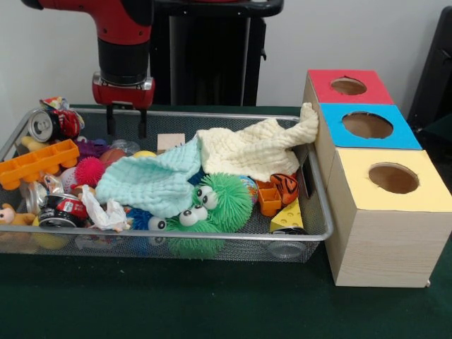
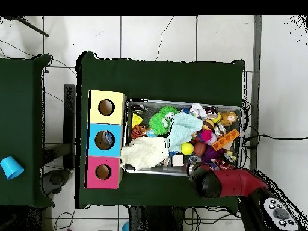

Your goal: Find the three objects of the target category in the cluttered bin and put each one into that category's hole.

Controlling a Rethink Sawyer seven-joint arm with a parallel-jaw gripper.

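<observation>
We count 1 wire bin [image 1: 319, 185], 2 cloths in it, 1 mint [image 1: 152, 181] and 1 cream [image 1: 258, 148], 2 green fuzzy toys with eyes [image 1: 219, 201], 2 cans at the left [image 1: 44, 125], 2 orange bricks [image 1: 37, 163], and 3 holes in the boxes [image 1: 367, 124] at right.

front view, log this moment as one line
gripper: open, empty, above bin's far rim | cloths cover toys | three holes: nothing seen inside

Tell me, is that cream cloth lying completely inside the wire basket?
No: one corner of the cream cloth hangs over the basket rim and leans against the blue-topped box.
</observation>
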